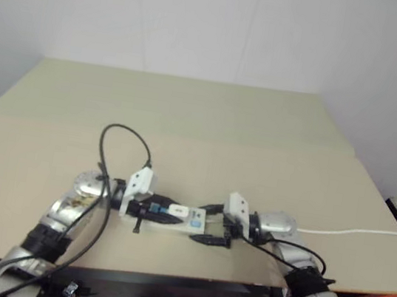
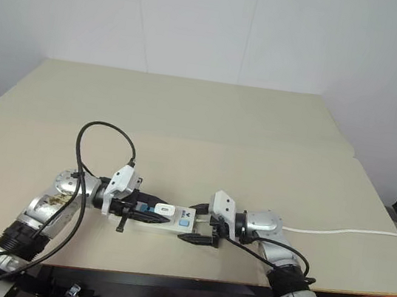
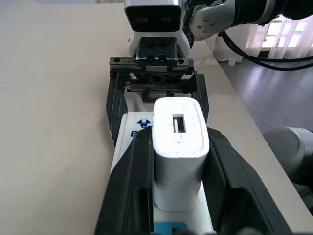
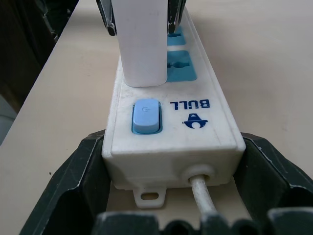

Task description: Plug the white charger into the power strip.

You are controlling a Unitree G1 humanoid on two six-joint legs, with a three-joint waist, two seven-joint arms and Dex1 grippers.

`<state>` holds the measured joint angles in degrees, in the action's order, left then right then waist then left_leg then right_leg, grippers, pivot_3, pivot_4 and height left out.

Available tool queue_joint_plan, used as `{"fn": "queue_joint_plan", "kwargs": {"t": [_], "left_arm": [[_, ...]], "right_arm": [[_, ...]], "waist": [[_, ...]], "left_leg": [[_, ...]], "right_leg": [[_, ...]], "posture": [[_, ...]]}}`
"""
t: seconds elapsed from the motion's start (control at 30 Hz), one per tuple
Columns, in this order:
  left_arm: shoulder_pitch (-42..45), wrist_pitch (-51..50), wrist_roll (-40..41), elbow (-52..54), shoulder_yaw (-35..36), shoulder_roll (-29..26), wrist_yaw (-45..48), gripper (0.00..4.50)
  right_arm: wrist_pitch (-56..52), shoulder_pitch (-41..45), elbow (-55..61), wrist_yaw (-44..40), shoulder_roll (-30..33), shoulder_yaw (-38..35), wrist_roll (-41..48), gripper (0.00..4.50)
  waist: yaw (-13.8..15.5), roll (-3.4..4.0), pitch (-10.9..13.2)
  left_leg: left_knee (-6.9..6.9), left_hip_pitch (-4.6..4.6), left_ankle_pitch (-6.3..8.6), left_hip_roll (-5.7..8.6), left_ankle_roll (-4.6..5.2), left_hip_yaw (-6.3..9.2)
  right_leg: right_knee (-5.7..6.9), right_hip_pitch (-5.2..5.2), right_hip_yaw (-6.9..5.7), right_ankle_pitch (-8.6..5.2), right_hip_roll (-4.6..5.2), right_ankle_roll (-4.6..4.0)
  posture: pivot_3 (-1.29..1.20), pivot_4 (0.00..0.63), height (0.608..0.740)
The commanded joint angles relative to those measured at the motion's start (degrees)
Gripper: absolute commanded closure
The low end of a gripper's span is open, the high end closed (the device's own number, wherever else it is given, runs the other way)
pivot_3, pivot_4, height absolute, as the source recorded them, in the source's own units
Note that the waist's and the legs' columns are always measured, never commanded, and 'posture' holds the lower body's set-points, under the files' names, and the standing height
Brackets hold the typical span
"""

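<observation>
Left hand (image 3: 178, 196) clamps charger (image 3: 179, 147), seated upright on power strip (image 4: 171, 122) beside its switch, near desk (image 1: 203, 119) front edge. Right hand (image 4: 171, 196) grips strip's cord end. Advice: press straight down, strip braced, before releasing.

Both arms have silver metal joints, and black cables run along them. The left gripper (image 2: 145, 215) and the right gripper (image 2: 197, 229) each have a white boxy housing with two black fingers (image 3: 127, 196).
</observation>
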<state>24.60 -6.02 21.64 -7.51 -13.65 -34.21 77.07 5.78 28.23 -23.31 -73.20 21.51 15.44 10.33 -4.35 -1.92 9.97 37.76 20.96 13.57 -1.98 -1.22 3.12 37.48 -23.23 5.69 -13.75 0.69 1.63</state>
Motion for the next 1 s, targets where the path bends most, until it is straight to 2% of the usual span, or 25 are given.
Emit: {"fn": "queue_joint_plan", "kwargs": {"t": [0.03, 0.27, 0.3, 0.47, 0.57, 0.6, 0.83, 1.0], "left_arm": [[-3.3, -3.3, -4.1, -2.7, -1.9, -3.8, 1.4, 2.47], [-3.1, -4.0, -2.9, -2.4, 0.6, -3.0, 0.3, 0.22], [-3.0, -4.2, -2.8, -2.3, 1.0, -2.9, 0.2, 0.03], [-2.8, -4.1, -1.7, -0.5, 3.9, -3.7, -0.4, 0.03], [-3.6, -4.9, -0.6, 2.5, 6.8, -6.0, -0.7, 0.00], [-4.0, -5.6, 0.2, 3.5, 8.0, -7.0, -0.7, 0.00], [-9.4, -7.6, 2.9, 8.5, 14.8, -12.2, -1.1, 0.00], [-13.7, -9.9, 5.1, 12.7, 19.9, -14.9, -2.5, 0.00]], "right_arm": [[0.1, -0.2, -0.5, -1.9, 1.0, 0.1, -0.1, 1.07], [0.1, -0.3, -0.4, -2.2, 0.8, 0.1, -0.2, 1.07], [0.1, -0.3, -0.4, -2.2, 0.8, 0.1, -0.2, 1.07], [0.0, -0.5, 0.0, -2.4, 0.9, 0.0, -0.2, 1.07], [-0.7, -0.7, 0.8, -2.9, 1.5, -0.5, 0.4, 0.07], [-1.0, -0.8, 1.3, -3.1, 2.0, -0.7, 0.7, 0.01], [-2.5, -1.8, 5.0, -4.5, 6.0, -3.0, 2.8, 0.01], [-3.5, -3.8, 9.9, -4.0, 10.1, -5.7, 4.7, 0.01]], "waist": [[-0.3, 0.07, 0.0], [0.4, 0.21, -0.1], [0.4, 0.23, -0.1], [0.4, 0.24, -0.1], [0.3, 0.23, -0.1], [0.2, 0.24, -0.1], [0.8, 0.25, 0.0], [0.9, 0.26, 0.1]], "left_leg": [[-0.01, -0.02, 0.00, 0.00, 0.00, -0.01], [-0.02, -0.12, 0.02, 0.01, 0.03, -0.03], [-0.02, -0.12, 0.02, 0.01, 0.03, -0.03], [-0.02, -0.10, 0.02, 0.01, 0.03, -0.03], [-0.02, 0.00, 0.02, -0.01, 0.03, 0.00], [-0.02, 0.10, 0.02, -0.02, 0.03, 0.01], [0.07, 0.96, 0.01, 0.02, 0.03, -0.01], [0.07, 1.03, 0.01, 0.02, 0.03, -0.02]], "right_leg": [[0.00, -0.01, 0.01, -0.01, -0.01, 0.00], [-0.05, 0.10, 0.04, -0.05, 0.00, -0.01], [-0.06, 0.10, 0.03, -0.05, 0.00, -0.01], [-0.08, 0.09, 0.04, -0.05, 0.00, 0.00], [-0.09, 0.00, 0.02, -0.05, -0.01, 0.00], [-0.09, -0.12, 0.01, -0.04, -0.01, 0.00], [0.00, -0.97, 0.00, -0.02, 0.05, 0.01], [0.00, -1.03, -0.01, -0.02, 0.06, 0.00]], "posture": [[0.00, 0.150, 0.740], [0.00, 0.150, 0.740], [0.00, 0.150, 0.740], [0.00, 0.150, 0.740], [0.00, 0.150, 0.740], [0.00, 0.150, 0.740], [0.00, 0.150, 0.740], [0.00, 0.150, 0.740]]}}
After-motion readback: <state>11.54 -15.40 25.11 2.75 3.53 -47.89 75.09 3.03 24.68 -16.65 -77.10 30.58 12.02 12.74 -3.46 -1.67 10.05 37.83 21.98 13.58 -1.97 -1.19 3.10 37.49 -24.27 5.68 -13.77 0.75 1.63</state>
